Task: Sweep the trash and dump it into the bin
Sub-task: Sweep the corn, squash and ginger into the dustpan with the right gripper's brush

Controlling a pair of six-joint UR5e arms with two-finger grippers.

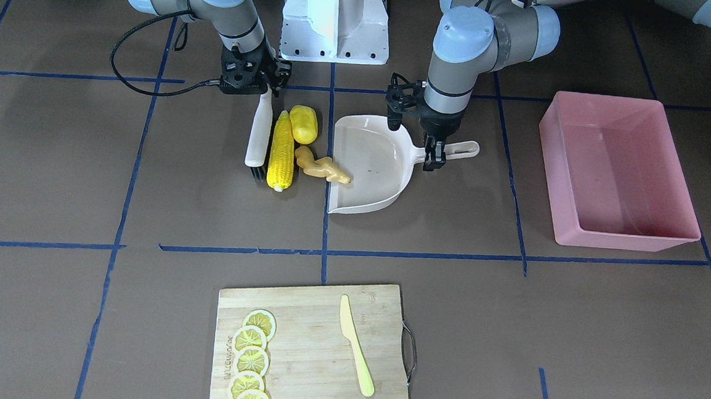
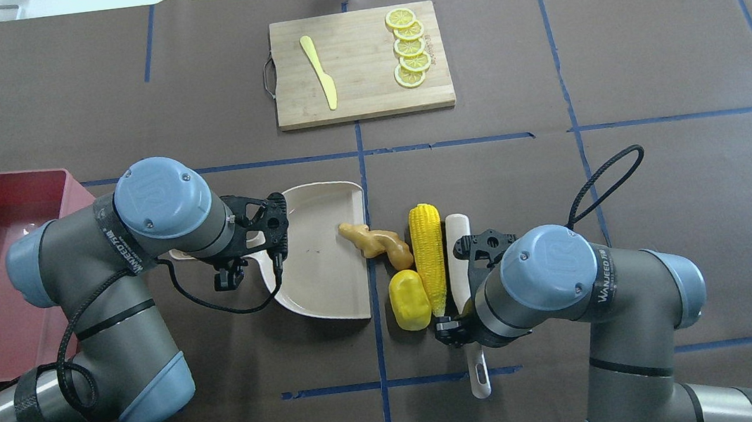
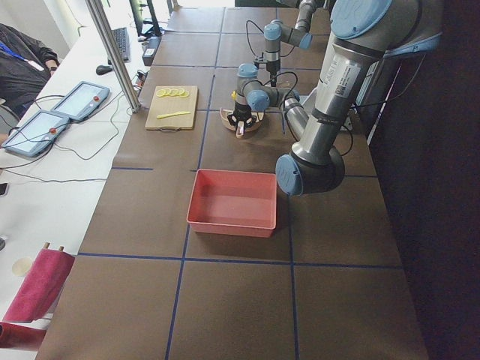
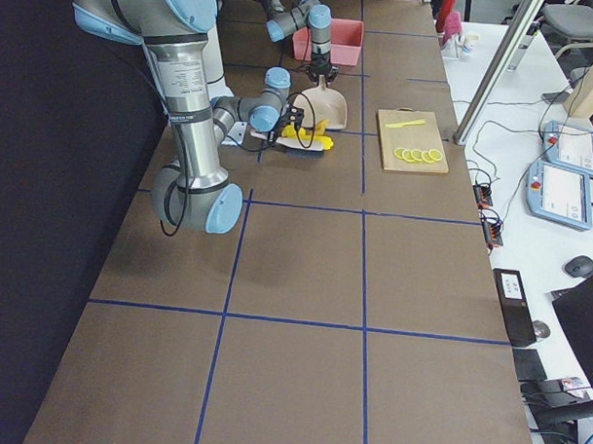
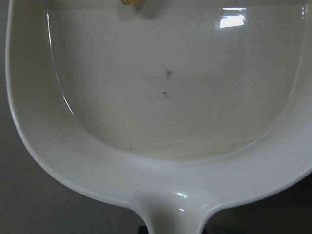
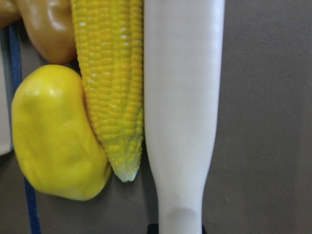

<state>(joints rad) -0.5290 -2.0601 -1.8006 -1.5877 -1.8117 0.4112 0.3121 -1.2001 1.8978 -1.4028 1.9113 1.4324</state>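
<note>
**3 Toy Foods Lie at Dustpan's Lip**

Beyond a cutting board (image 1: 309, 345), the ginger root (image 1: 317, 166) rests 1 end on the lip of the dustpan (image 1: 370, 157). The corn cob (image 1: 282, 152) and yellow lump (image 1: 303, 124) lie just beside it, touching each other. The right gripper (image 1: 266, 89) clamps the brush (image 1: 259, 132) lying against the cob. The left gripper (image 1: 433, 154) grips the dustpan's handle. The pink bin (image 1: 627, 241) sits well apart, on the robot's left.
</note>
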